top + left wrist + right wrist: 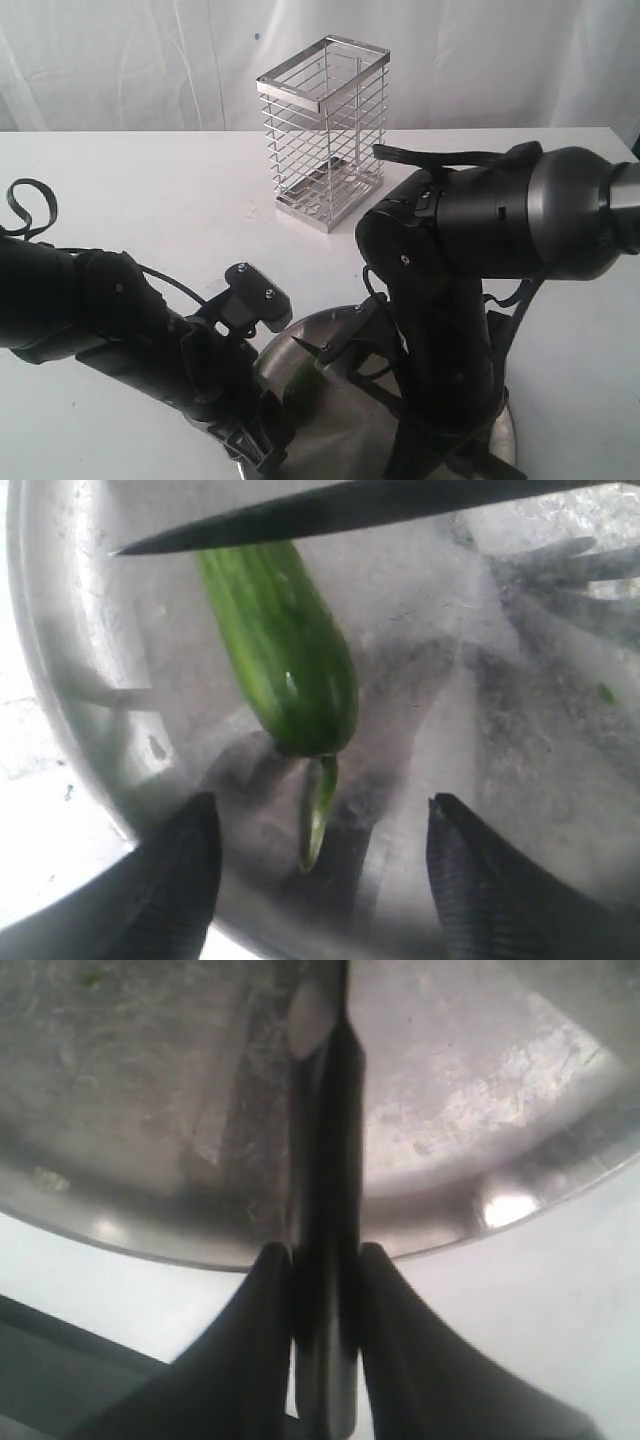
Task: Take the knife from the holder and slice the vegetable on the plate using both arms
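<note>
White tabletop and pale curtain frame your workspace, and your task is past its first step. Starting on the left, your left gripper (320, 880) hangs low over the near-left part of the plate (330, 420) with its fingers (170, 880) spread wide and nothing between them; the left wrist view shows the vegetable (285, 650), a dark green chili, lying on the plate's steel with its curved stem pointing toward that released gripper. Its far end is hidden behind the blade, with no pale cut face visible, but green bits on the plate suggest the slicing has already begun. Moving toward the middle, the knife (340, 515) is out and across the pepper's far end; whether its edge touches the skin or hovers just above, you cannot tell from these views. At the far centre the holder (323, 135) stands upright on the table, well apart from the plate, with no knife visible inside it. On the right, your right gripper (325, 1260) is clenched on the knife's handle, blade reaching out over the plate. What is left for you: steady the pepper with the left gripper, then press the cut through.
</note>
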`<state>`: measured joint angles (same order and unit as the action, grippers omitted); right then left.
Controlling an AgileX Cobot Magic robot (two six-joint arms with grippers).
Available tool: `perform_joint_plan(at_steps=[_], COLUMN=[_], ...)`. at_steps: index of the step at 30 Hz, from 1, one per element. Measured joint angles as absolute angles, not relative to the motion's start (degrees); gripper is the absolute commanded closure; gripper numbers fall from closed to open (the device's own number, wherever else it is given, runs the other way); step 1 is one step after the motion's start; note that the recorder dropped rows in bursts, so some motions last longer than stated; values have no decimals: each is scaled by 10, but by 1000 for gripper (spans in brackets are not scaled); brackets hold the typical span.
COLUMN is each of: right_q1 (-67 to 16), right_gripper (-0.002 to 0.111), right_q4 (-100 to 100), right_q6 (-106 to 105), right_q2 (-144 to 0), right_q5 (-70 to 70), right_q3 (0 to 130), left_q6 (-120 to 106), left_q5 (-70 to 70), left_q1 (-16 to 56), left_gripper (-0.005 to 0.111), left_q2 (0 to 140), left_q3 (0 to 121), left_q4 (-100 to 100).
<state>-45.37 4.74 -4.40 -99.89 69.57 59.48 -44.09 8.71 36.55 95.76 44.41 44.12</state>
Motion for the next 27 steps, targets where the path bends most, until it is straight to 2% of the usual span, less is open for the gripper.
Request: perform_joint_plan(at_steps=[10,22,25,27], right_q1=[-456,-456,-456,-456], right_gripper=[108,108,108,108], right_q4=[103,52,37,26], right_q6=[12,45,49,50], right_q2=[-979,-825,-779,-748], right_q5=[678,567,535,514], right_q3=[588,469,450,440], left_q6=[-426,-411,-393,-380], left_q5=[118,135,135,135], left_q1=[365,365,365,365], left_gripper=[44,45,55,73], left_q2=[924,783,760,746], left_q3=[444,444,444,444], left_q4=[439,430,428,428])
